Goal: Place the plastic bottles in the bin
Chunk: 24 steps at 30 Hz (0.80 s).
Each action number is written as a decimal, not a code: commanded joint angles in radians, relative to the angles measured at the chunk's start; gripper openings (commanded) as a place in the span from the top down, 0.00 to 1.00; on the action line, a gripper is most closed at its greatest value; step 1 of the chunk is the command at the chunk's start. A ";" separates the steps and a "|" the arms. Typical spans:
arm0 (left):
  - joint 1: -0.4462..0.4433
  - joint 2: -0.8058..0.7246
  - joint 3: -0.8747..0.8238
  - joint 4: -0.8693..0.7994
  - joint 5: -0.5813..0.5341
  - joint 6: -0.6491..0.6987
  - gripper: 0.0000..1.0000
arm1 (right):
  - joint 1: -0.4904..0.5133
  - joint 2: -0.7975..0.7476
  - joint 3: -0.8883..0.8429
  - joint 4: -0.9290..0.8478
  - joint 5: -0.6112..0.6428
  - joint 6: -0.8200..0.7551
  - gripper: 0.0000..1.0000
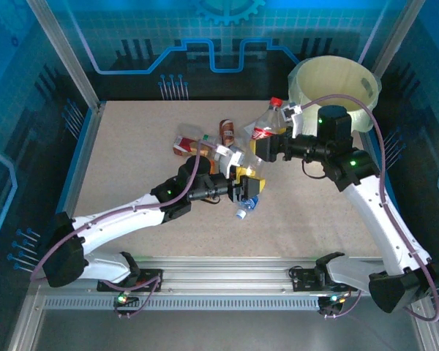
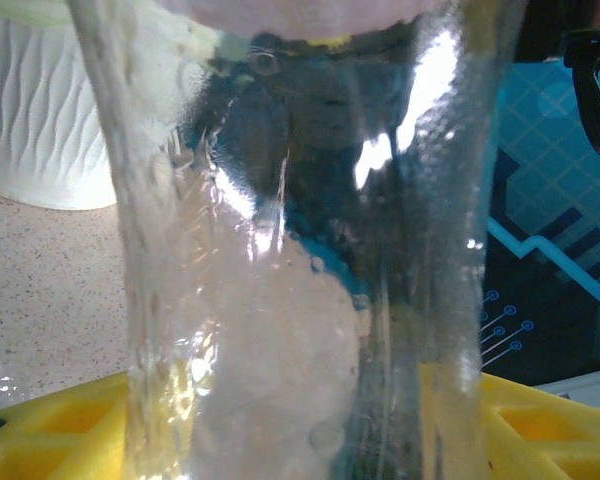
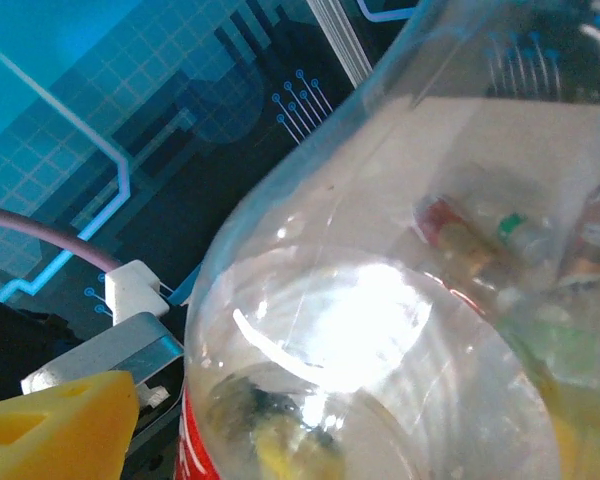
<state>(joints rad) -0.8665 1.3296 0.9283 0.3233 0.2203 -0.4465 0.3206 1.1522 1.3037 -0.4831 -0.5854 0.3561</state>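
Observation:
A clear plastic bottle [image 1: 262, 135] with a red label and red cap hangs tilted above the table's middle. My left gripper [image 1: 243, 175] is shut on its lower end; in the left wrist view the clear wall [image 2: 280, 250] stands between both yellow fingers [image 2: 50, 430]. My right gripper [image 1: 268, 146] is open around the bottle [image 3: 380, 330] at the red label, and its one visible yellow finger [image 3: 50, 430] stands a little off the plastic. The bin [image 1: 333, 88], a white bucket with a pale yellow liner, sits at the far right corner, behind the right wrist.
More plastic bottles lie on the table: a red-labelled one [image 1: 186, 142], a brown one [image 1: 227, 130], and a blue-capped one [image 1: 247, 206] under the left gripper. The bin's ribbed white wall [image 2: 40, 120] shows in the left wrist view. Blue enclosure walls surround the table.

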 commanded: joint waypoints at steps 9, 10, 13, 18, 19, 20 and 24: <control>0.007 0.016 0.044 -0.015 -0.045 0.011 0.54 | 0.011 0.014 0.030 0.006 0.012 -0.019 0.37; 0.007 0.014 0.043 -0.017 -0.050 0.011 0.54 | 0.010 0.012 0.028 0.010 0.022 -0.015 0.39; 0.007 0.014 0.043 -0.021 -0.056 0.012 0.53 | 0.011 0.009 0.018 0.026 0.034 -0.006 0.44; 0.009 0.014 0.048 -0.040 -0.080 0.017 0.38 | 0.011 0.001 0.009 0.055 0.061 0.006 0.51; 0.009 0.013 0.052 -0.052 -0.096 0.017 0.32 | 0.010 0.000 0.011 0.054 0.085 0.003 0.51; 0.008 0.011 0.054 -0.067 -0.116 0.017 0.27 | 0.009 0.000 0.013 0.054 0.112 -0.001 0.52; 0.011 -0.008 0.045 -0.092 -0.176 0.027 0.09 | -0.003 0.004 0.028 0.069 0.193 -0.030 0.59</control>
<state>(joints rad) -0.8627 1.3365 0.9474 0.2672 0.1162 -0.4385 0.3202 1.1625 1.3041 -0.4477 -0.4767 0.3576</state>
